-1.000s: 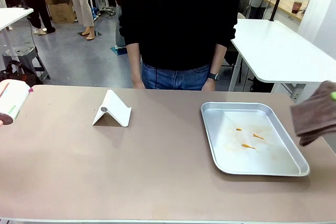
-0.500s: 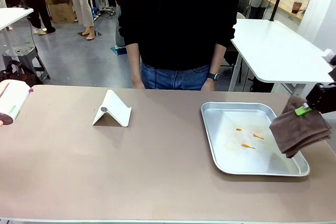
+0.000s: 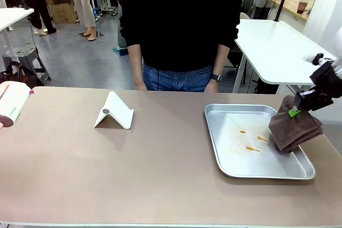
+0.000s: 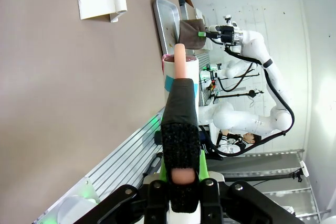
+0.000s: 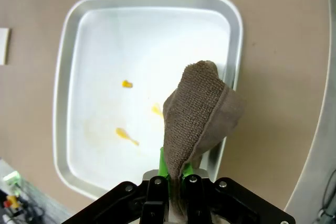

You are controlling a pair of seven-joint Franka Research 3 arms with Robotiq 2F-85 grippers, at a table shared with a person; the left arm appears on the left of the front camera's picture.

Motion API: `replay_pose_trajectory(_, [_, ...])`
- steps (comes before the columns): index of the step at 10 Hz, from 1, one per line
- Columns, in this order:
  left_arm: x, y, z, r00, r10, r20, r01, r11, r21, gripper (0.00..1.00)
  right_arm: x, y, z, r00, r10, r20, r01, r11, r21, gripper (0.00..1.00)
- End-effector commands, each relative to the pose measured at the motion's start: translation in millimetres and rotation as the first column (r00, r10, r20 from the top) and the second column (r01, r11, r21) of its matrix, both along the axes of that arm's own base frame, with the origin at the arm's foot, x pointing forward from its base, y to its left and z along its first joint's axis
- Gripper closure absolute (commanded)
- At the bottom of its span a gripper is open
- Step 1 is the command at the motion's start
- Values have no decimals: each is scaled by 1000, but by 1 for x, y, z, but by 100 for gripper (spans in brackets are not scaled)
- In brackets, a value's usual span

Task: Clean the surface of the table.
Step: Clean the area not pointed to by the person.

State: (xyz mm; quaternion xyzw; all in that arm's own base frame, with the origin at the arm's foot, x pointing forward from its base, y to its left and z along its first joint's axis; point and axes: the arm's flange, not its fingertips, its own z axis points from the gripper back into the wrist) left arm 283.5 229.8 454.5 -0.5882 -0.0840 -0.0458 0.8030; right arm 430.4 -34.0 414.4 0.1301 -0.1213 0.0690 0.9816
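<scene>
Your right gripper [image 3: 294, 111] is clamping a brown cloth [image 3: 295, 129], which is hanging over the right rim of the metal tray [image 3: 208, 127], near some orange spots [image 3: 251, 140]. Your left gripper [image 4: 180, 95] is closing on a white container [image 3: 12, 102] at the left end of the table [image 3: 133, 169], which is carrying the tray.

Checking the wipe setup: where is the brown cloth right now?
Front view: the brown cloth hangs from the right claw, right side of the table, over the right edge of the metal tray.
</scene>
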Motion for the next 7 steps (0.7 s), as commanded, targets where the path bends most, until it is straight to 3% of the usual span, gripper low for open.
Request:
replay_pose_trajectory(1, [-2,-3,4,1000,12,-7,-12,1000,-3,79,16,13,-18,999,-38,-39,36,998,-50,91])
replay_pose_trajectory(2, [-2,-3,4,1000,12,-7,-12,1000,-3,79,22,15,-28,996,-59,-61,55,996,-67,91])
replay_pose_trajectory(3, [-2,-3,4,1000,12,-7,-12,1000,-3,79,30,40,-55,996,-15,-84,16,1000,14,91])
replay_pose_trajectory(7, [-2,-3,4,1000,12,-7,-12,1000,-3,79,34,58,-92,989,5,-144,8,996,88,91])
